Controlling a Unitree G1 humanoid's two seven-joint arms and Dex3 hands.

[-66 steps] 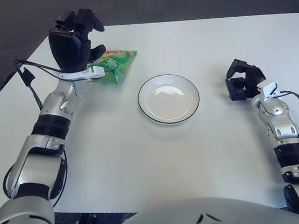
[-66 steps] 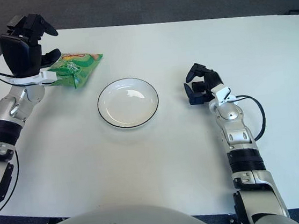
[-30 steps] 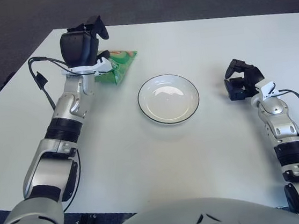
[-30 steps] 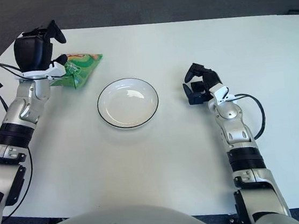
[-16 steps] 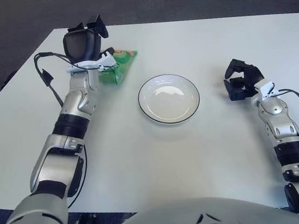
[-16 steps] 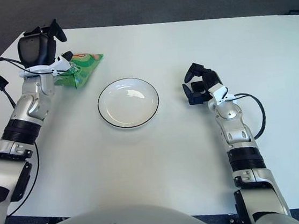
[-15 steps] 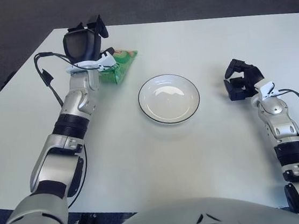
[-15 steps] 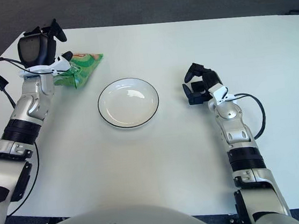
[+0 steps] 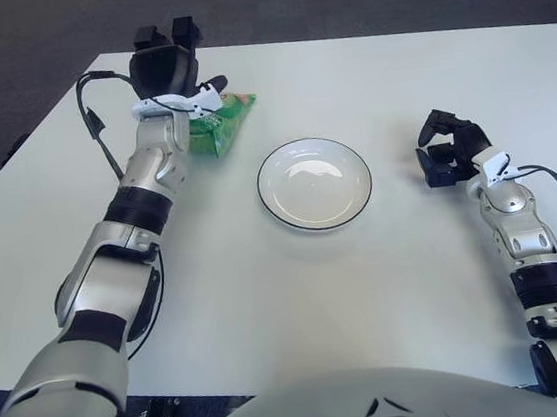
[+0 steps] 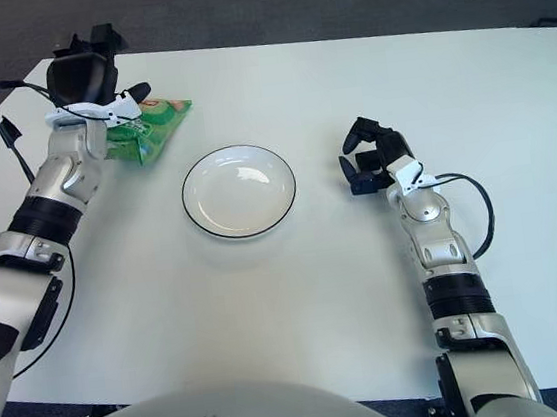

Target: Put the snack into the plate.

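Up in the upper left, the black left hand (image 9: 168, 68) hovers over the green crinkled snack bag (image 9: 217, 125), fingers spread, gripping nothing. At right of centre, the right hand (image 9: 449, 145) rests curled and empty. Between them, the round white black-rimmed plate (image 9: 314, 183) sits on the white table (image 9: 299, 297); dark carpet (image 9: 29, 46) lies beyond.

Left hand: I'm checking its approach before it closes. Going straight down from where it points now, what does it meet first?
Probably the green snack bag, lying directly beneath the left hand; depth is uncertain.
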